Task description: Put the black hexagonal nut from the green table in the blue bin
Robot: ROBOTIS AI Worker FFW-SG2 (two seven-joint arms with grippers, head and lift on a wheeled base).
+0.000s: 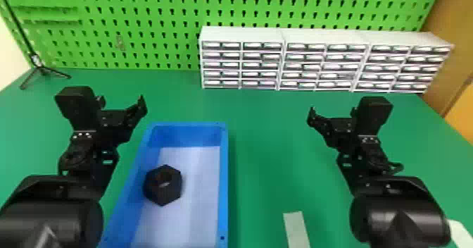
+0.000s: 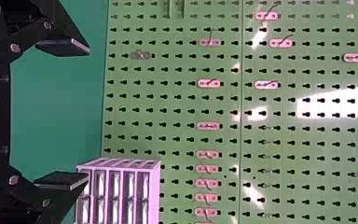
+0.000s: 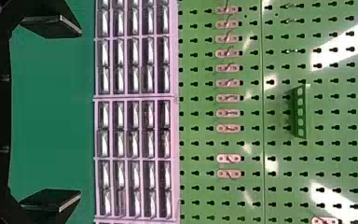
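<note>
My left claw [image 2: 87, 114] is wide open and holds nothing, near the blue bin [image 1: 224, 180]. The black nut [image 1: 163, 193] lies inside this bin, so I judge the job done. I should only draw back gently, without knocking the bin. My right claw [image 3: 79, 113], over the green table [image 1: 271, 152], is also spread and empty.
</note>
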